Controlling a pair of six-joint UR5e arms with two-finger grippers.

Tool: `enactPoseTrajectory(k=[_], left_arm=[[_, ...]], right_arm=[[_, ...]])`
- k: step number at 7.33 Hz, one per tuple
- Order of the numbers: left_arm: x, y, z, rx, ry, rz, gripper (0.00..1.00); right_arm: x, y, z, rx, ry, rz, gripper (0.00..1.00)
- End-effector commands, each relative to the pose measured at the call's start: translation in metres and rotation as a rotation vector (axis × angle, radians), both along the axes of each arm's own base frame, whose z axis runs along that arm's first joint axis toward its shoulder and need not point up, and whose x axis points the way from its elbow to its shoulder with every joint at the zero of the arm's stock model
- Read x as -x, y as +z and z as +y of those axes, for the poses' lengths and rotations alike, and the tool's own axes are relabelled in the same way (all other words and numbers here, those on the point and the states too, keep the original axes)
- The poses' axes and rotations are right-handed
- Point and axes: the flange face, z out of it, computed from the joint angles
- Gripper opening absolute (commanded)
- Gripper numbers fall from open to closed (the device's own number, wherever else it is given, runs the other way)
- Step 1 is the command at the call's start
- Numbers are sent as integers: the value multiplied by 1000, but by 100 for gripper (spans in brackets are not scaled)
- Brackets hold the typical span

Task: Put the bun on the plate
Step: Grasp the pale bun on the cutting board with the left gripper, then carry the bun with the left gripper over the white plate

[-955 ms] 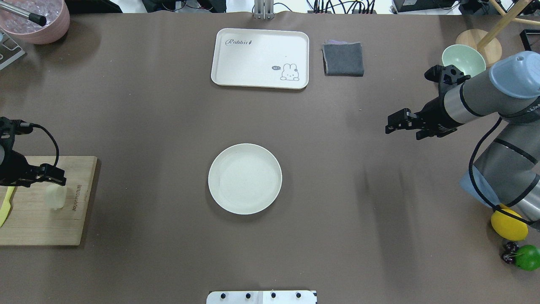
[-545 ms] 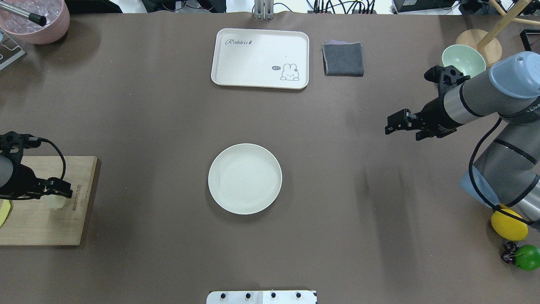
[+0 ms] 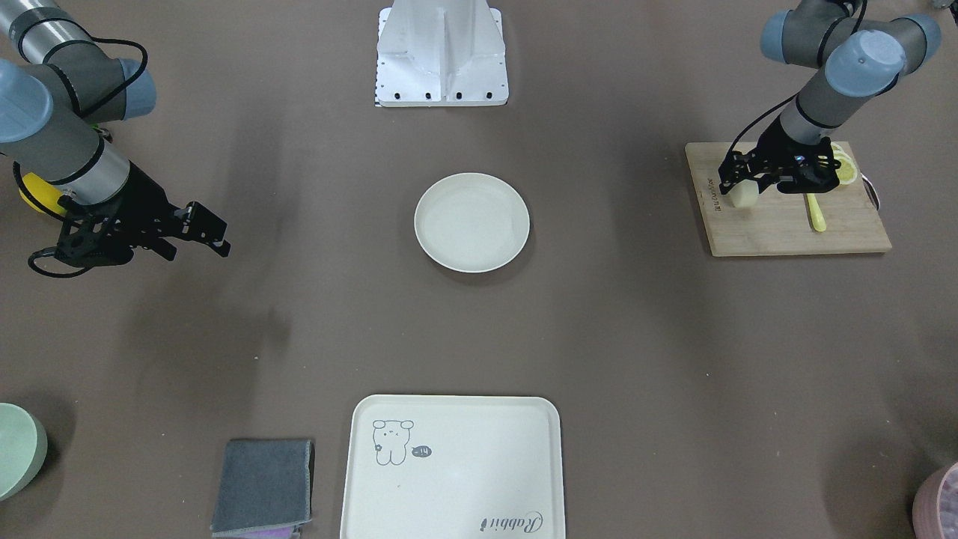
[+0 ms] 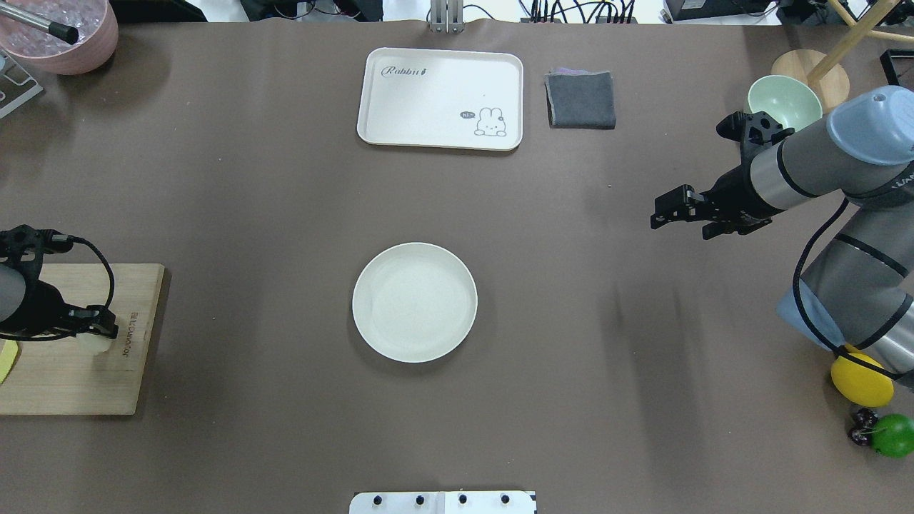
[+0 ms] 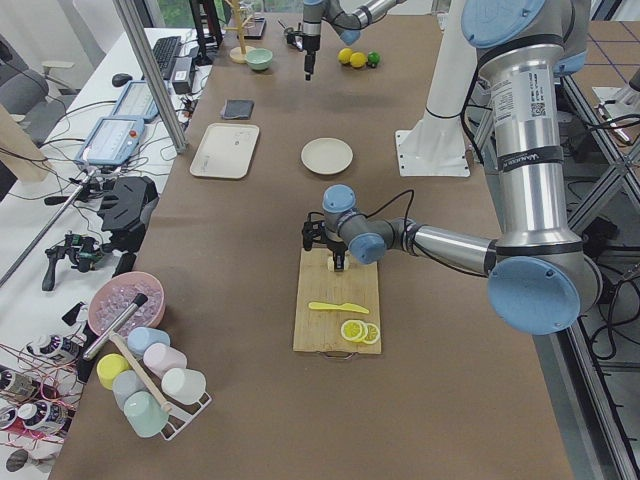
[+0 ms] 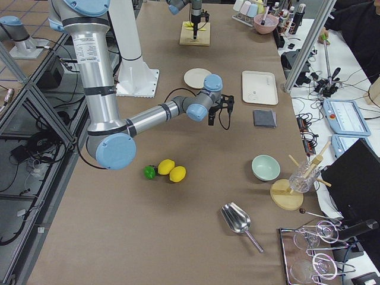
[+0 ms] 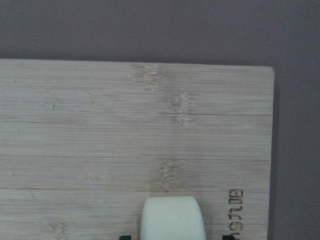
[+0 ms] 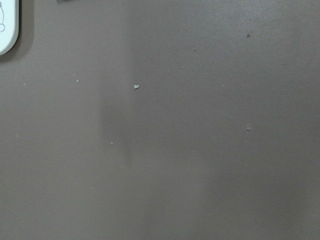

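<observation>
The bun (image 7: 172,217) is a small pale lump standing on a wooden cutting board (image 4: 71,378) at the table's left edge. My left gripper (image 4: 94,333) is down over it and open. A fingertip shows on each side of the bun (image 3: 744,198) in the left wrist view, with a gap between each and the bun. In the overhead view the gripper hides most of the bun (image 4: 97,345). The round cream plate (image 4: 414,302) lies bare at the table's middle, well to the right of the board. My right gripper (image 4: 678,214) hangs open over bare table on the right, holding nothing.
A yellow knife (image 3: 816,213) and lemon slices (image 3: 844,168) share the board. At the back are a cream tray (image 4: 440,98), a grey cloth (image 4: 581,100), a green bowl (image 4: 784,100) and a pink bowl (image 4: 64,36). A lemon (image 4: 862,380) and a lime (image 4: 892,435) lie front right.
My left gripper has shifted toward the table's front and come down over the bun, now covering most of it. The right arm has hardly moved.
</observation>
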Motion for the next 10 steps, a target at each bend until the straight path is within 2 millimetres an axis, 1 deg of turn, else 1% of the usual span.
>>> enactPoseTrajectory(k=[1, 2, 3, 4, 5, 6, 7, 8, 9, 10], left_arm=[[1, -5, 0, -5, -1, 8, 44], [-2, -19, -7, -18, -4, 34, 44], [-8, -41, -14, -45, -4, 66, 44], [-34, -86, -36, -70, -21, 119, 44], [-67, -150, -66, -29, -68, 139, 44], [-100, -219, -88, 2, -99, 149, 44], [-142, -271, -80, 40, -105, 135, 44], [-198, -308, -60, -11, -137, 109, 44], [-240, -335, -55, -18, -149, 113, 45], [-276, -351, -58, -3, -135, 107, 45]], right_arm=[[0, -1, 1, 12, -8, -8, 100], [0, -2, 1, 21, -9, -9, 100], [-6, -5, 0, 27, -5, -18, 100], [-8, 1, -2, 30, -8, -14, 100], [-26, 4, -11, 44, 15, -10, 100], [-36, 7, -14, 63, 17, -13, 100], [-36, 9, -15, 67, 18, -11, 100], [-41, 11, -16, 59, 19, -7, 100], [-49, 18, -17, 61, 26, 1, 100], [-56, 24, -14, 56, 27, 7, 100]])
